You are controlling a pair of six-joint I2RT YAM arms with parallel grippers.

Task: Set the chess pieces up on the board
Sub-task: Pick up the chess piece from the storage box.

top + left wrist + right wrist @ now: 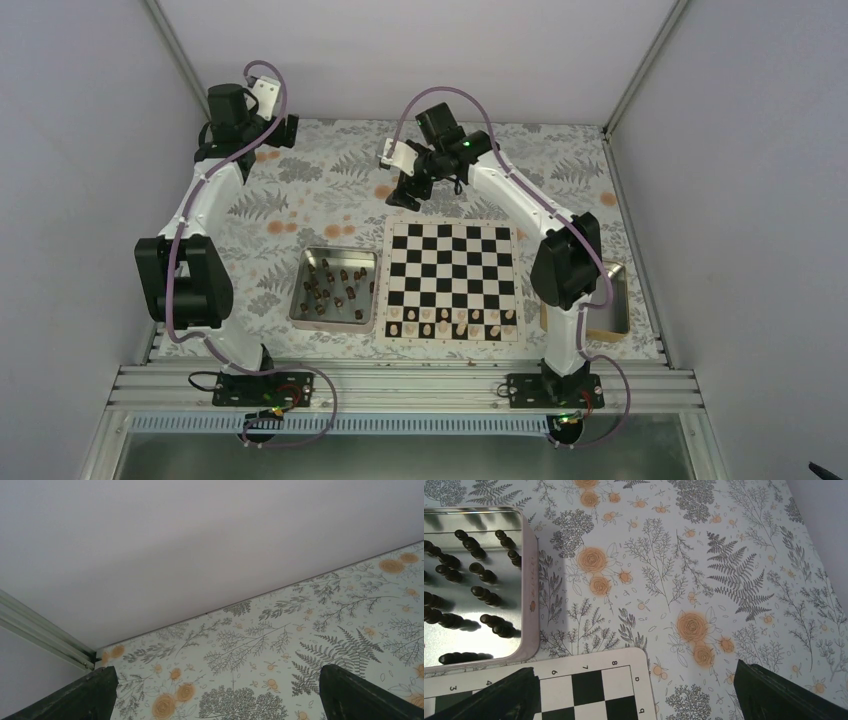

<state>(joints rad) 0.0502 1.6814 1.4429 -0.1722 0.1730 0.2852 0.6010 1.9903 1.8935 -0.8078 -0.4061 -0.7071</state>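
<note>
While the left end effector (215, 697) hung spread wide and empty above the floral surface (280, 645) near the far wall, the right end effector (634, 697) was equally wide open, gripping nothing, over the board's (589, 680) far left corner. The dark chess pieces (481, 573) lay in the metal tray (531, 580) just left of the board.

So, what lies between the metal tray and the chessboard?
Nothing but a narrow strip of bare floral cloth separates the tray from the board; the top external view shows it.
</note>
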